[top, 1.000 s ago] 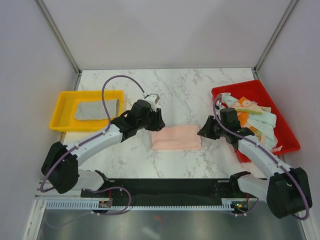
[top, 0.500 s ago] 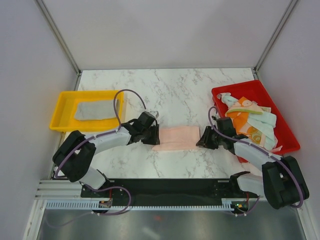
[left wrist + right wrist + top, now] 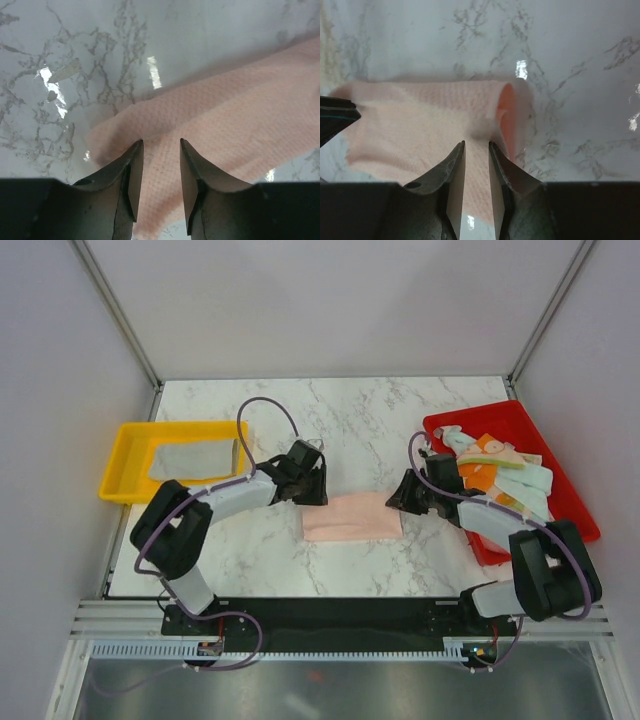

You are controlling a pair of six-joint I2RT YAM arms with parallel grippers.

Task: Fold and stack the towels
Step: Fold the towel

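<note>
Centrally on the marble table [image 3: 360,420], between yellow tray [image 3: 118,458] and red tray [image 3: 468,421], lies the folded pale pink towel [image 3: 352,517]. Left gripper [image 3: 161,145] and right gripper [image 3: 476,145] sit at its ends, narrowly parted, empty; pinching one layer could unfold it.

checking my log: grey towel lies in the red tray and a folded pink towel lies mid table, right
No: the grey towel lies in the yellow tray, not the red tray, as the top external view shows. The folded pink towel does lie mid table.
</note>
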